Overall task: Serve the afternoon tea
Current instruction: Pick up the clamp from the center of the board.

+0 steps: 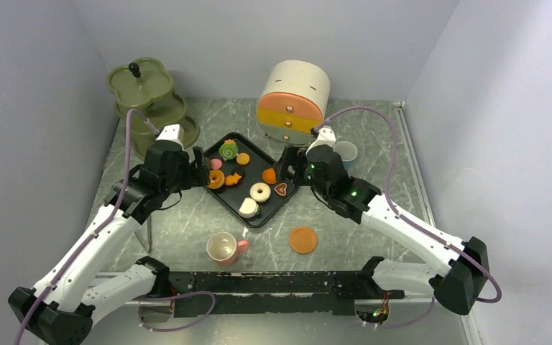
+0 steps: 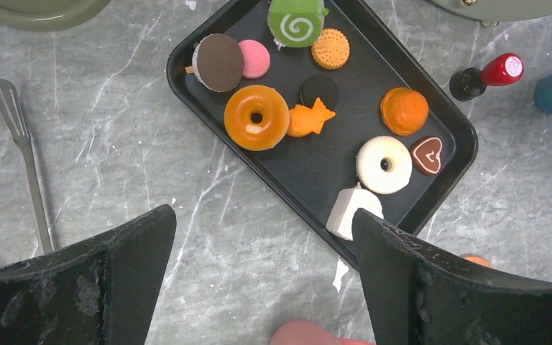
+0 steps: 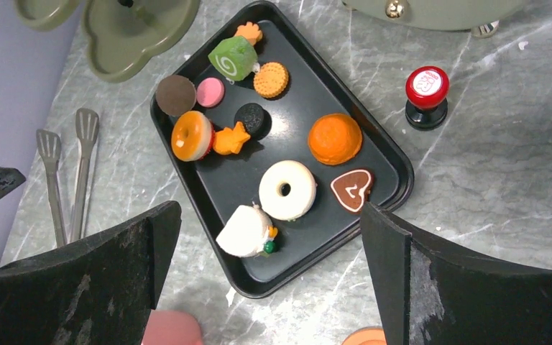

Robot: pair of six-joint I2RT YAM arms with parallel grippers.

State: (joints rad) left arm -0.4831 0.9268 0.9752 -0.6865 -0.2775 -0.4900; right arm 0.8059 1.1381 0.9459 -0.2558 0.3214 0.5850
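Both arms hang over the black tray [image 1: 267, 207] in the middle of the top view, the left gripper [image 2: 264, 223] at its left end and the right gripper [image 3: 268, 215] at its right end. Each has its 2 fingers spread as wide as they go, with nothing between them. The pastries all lie on the tray: the green swirl roll [image 3: 233, 57] near its upper corner, the orange doughnut [image 2: 256, 117] touching a small orange star [image 2: 310, 118], the white doughnut [image 3: 287, 190] lower down with a heart cookie [image 3: 352, 188] just beside it, and a white wedge [image 3: 244, 231] near the lowest corner. The pink cup [image 1: 223, 248] stands on the table [image 1: 208, 215] below the tray, and 1 orange saucer [image 1: 303, 239] lies apart to its right, not under it. The blue cup [image 1: 345, 152] stands right of the tray, partly hidden by the right wrist, and the olive tiered stand [image 1: 147, 100] fills the upper left corner. I take this for the opening of the job, the choice of a first piece. The next move calls for 1 gripper to come straight down over a single pastry and close on it. The white doughnut, almost under the right gripper, looks the freer pick; the orange doughnut is crowded by the star, so the fingers would need turning to miss it. With 2 wrists over 1 small tray, only 1 arm should descend at a time.
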